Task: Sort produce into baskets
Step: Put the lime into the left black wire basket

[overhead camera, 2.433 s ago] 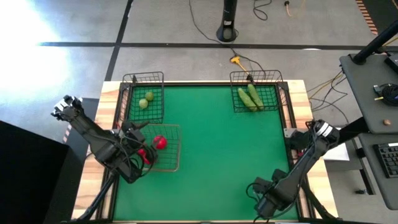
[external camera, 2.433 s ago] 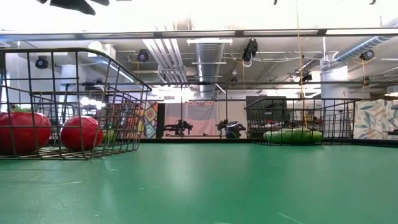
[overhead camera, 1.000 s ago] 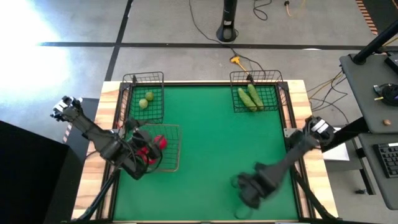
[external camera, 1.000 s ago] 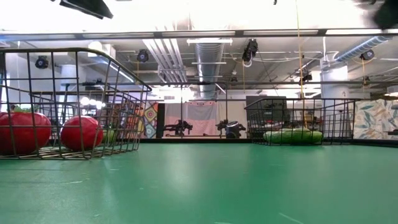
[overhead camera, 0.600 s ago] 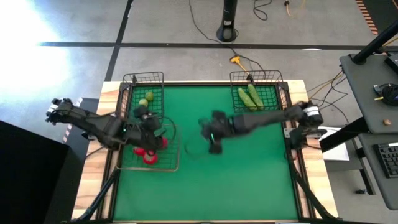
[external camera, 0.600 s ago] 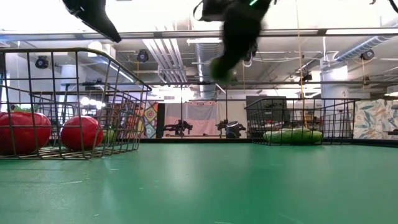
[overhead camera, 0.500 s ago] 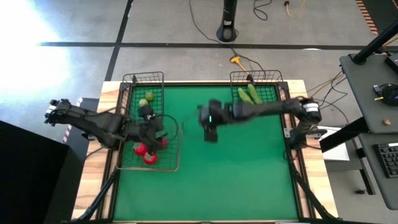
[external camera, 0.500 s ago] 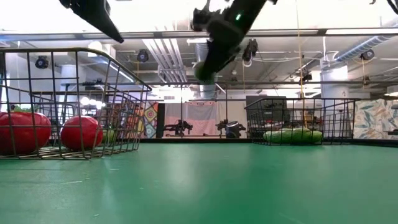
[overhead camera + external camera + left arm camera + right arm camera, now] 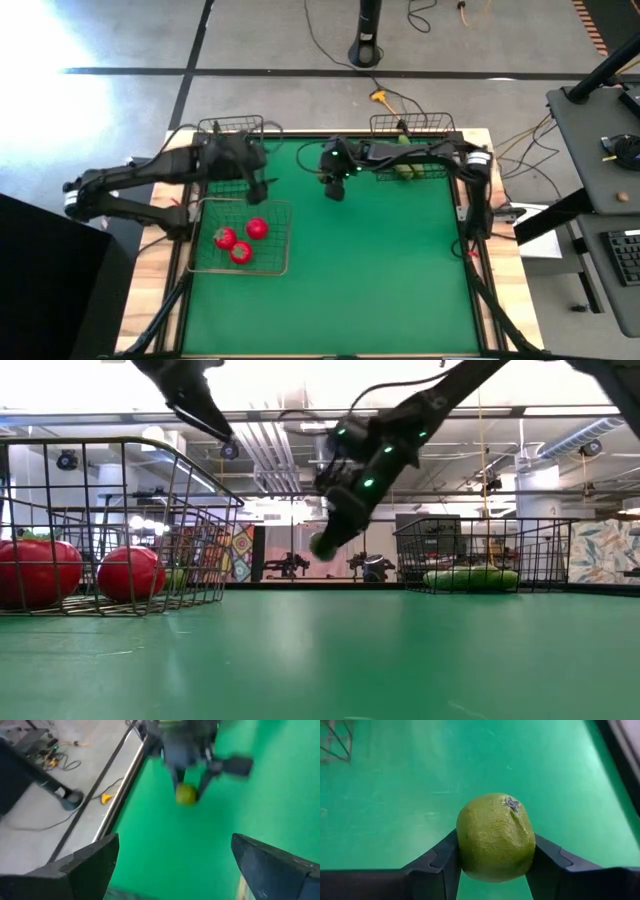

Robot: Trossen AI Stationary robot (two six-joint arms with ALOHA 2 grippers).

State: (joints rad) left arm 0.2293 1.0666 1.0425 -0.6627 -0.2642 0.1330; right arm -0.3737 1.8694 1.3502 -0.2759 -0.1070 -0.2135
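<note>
My right gripper [image 9: 335, 190] hangs above the green mat near the far middle, shut on a small yellow-green round fruit [image 9: 495, 837], also seen as the fruit [image 9: 325, 545] in the low view. My left gripper [image 9: 258, 178] stands open beside the small far-left basket [image 9: 232, 128], holding nothing; my arm hides that basket's inside. Three red pieces [image 9: 241, 239] lie on the floor of the shallow grey basket [image 9: 282, 262]. The far-right basket [image 9: 412, 124] holds green cucumbers [image 9: 470, 578]; my right arm partly covers them from above. My right gripper pinches the fruit by its two opposite sides [image 9: 462, 851] between the two fingers [image 9: 546, 857]. The fingers come from above, slanting down. The fruit is lifted clear of the mat, with its stem scar [image 9: 511, 803] turned away from the fingers.
The green mat [image 9: 370, 270] lies open in the middle and toward the near edge. A raised frame [image 9: 467, 215] runs around it. Cables and a stand foot [image 9: 366, 50] lie on the floor beyond the far edge.
My right gripper has swung from the near right of the table to the far middle, with the fruit showing in it over the last half second. My left gripper, still open, has gone from over the grey basket toward the far edge, baring the three red pieces.
</note>
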